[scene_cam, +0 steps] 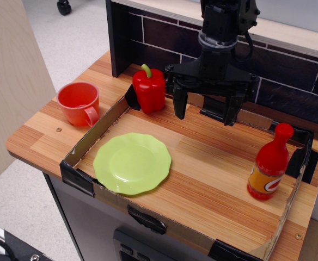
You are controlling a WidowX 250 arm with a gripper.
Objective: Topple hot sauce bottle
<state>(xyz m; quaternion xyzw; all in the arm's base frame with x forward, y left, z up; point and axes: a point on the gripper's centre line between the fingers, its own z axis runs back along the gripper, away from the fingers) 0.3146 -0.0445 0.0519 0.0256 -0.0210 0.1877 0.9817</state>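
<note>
The hot sauce bottle point(269, 163) stands upright at the right side of the wooden counter, glossy red with a rounded cap and an orange-yellow label band with a red-and-white oval logo. My black gripper point(205, 112) hangs above the back middle of the counter, open and empty, fingers pointing down. It is well to the left of and behind the bottle, apart from it.
A red bell pepper point(149, 88) with a green stem stands just left of the gripper. A green plate point(132, 163) lies front left. A red cup point(80, 103) sits outside the low cardboard wall point(96, 133). A dark tiled backsplash point(289, 70) runs behind.
</note>
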